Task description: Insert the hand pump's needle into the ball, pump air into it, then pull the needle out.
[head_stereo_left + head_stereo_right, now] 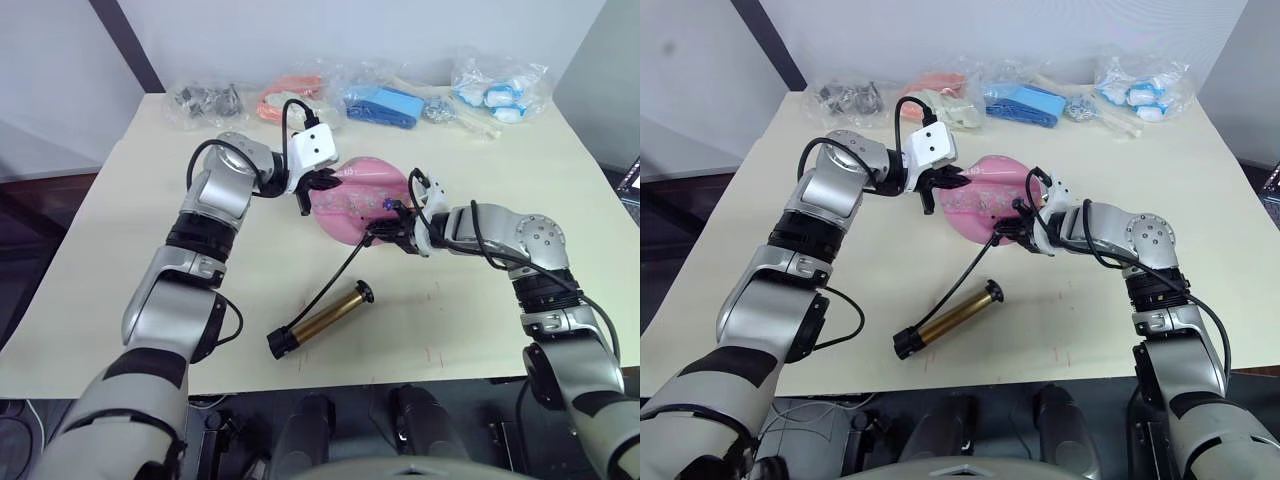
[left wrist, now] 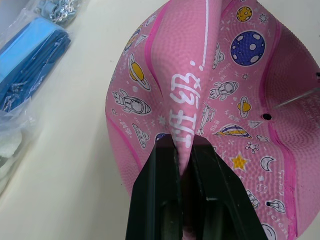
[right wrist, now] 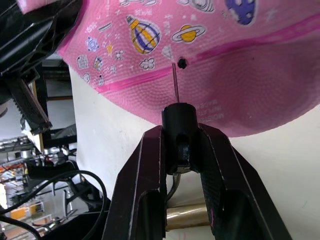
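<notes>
A sagging pink ball with cartoon prints lies mid-table. My left gripper is shut on a raised fold of the ball at its left side. My right gripper is shut on the black fitting at the hose tip. The needle points at the ball's small black valve hole, its tip just beside the hole and outside it. The brass hand pump lies on the table in front of the ball, and its black hose runs up to my right gripper.
Along the table's far edge lie several plastic bags: dark metal parts, orange items, a blue object and white-blue items. The table's front edge runs just below the pump.
</notes>
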### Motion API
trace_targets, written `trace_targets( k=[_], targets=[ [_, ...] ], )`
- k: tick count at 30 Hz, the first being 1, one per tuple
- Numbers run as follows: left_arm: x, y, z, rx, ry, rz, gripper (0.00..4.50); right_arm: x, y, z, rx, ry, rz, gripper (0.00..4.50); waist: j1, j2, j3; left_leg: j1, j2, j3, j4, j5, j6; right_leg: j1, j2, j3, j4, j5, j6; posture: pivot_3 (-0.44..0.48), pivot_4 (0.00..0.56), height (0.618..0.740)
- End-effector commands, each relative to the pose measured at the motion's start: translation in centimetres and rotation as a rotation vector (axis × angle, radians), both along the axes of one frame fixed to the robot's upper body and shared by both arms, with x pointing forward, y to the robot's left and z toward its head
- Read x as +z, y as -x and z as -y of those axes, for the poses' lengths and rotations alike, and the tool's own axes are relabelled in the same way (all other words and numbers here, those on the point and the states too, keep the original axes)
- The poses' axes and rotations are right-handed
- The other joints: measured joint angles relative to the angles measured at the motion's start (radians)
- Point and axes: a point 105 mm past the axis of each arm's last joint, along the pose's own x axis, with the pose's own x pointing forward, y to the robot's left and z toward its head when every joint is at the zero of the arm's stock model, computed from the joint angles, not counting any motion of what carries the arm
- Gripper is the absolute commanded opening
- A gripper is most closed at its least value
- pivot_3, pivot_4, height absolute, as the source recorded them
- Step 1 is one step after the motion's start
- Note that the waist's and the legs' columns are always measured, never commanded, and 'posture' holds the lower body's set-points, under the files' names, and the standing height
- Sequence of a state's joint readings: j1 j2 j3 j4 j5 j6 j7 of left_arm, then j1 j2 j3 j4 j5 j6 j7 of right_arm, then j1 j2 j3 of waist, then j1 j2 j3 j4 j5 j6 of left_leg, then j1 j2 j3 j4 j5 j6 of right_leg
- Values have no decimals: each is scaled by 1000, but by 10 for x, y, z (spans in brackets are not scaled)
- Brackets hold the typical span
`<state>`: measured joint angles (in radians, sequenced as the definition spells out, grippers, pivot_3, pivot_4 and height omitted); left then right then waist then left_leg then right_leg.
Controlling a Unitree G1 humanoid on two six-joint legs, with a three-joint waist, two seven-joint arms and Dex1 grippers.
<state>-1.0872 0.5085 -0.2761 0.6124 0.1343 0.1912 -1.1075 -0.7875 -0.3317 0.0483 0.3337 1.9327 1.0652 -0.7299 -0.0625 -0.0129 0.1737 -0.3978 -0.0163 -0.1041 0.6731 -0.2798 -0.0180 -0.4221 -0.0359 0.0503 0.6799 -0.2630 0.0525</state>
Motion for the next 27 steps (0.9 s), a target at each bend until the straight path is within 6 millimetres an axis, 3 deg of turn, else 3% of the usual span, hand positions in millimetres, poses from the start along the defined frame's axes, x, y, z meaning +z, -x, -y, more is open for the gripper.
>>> trace_targets(
  k=[1,27],
  targets=[
    [7,4,6,-29,9,27,11,17,0,-3,18,-57,34,398,-1,0,0,0,0,0,0,0,0,0,0,0,0,0,0,0,150,740],
    [4,11,6,-33,18,22,11,4,-4,-6,6,-72,-29,398,-7,0,0,0,0,0,0,0,0,0,0,0,1,0,0,0,150,740]
  ],
)
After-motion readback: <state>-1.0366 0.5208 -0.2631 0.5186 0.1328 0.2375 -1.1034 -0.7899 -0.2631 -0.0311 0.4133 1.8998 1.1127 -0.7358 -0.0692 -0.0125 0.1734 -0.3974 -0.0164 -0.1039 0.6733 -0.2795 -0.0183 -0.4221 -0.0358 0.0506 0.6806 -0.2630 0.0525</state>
